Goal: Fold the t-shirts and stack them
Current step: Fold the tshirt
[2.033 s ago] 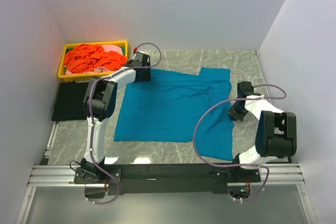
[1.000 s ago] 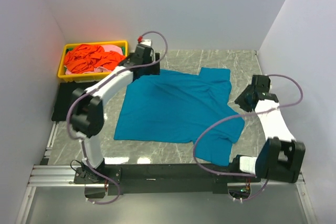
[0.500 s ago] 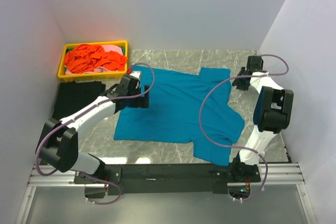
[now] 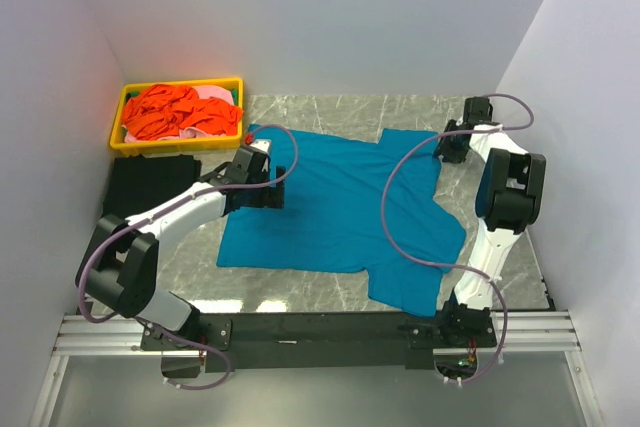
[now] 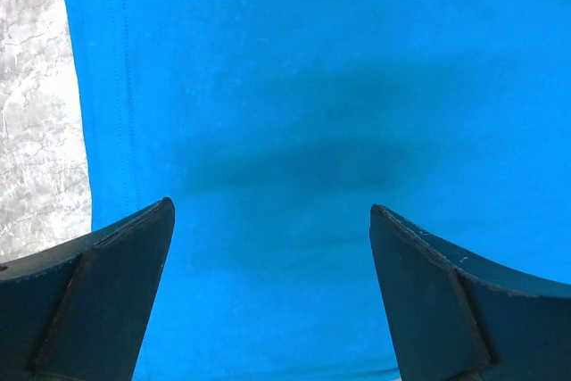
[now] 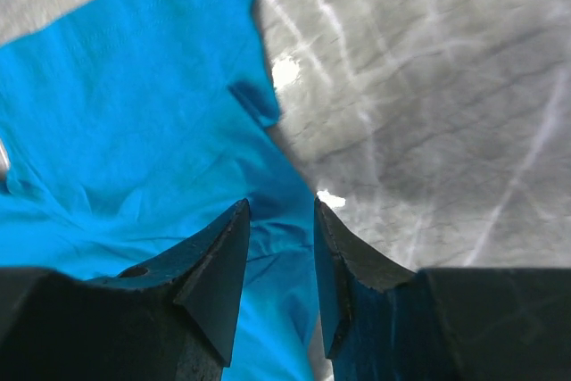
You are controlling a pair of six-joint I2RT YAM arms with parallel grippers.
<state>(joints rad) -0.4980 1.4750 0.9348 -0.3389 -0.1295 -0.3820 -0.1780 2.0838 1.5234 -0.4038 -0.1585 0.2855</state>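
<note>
A: What's changed since half a second back?

B: Little. The right gripper point(image 4: 451, 145) has slid in from the bare table point(image 4: 340, 107) to the sleeve of the teal t-shirt point(image 4: 330, 207), at the edge farthest from the yellow tray point(image 4: 182, 82). The left gripper point(image 4: 260, 190) has barely shifted.

A: Count things for me.

B: One teal t-shirt spread flat, one black t-shirt point(image 4: 150, 192) folded just beside the tray, and one tray holding a heap of orange-red t-shirts point(image 4: 170, 112) with a pink t-shirt point(image 4: 212, 94) under them. How many orange-red ones, I cannot tell. Two arms.

A: And the teal t-shirt against the claws?

B: The left gripper hovers over its tray-side part, fingers wide apart, cloth below them, nothing held. The right gripper's fingers stand a narrow gap apart over the sleeve edge — whether they pinch cloth, I cannot tell.
</note>
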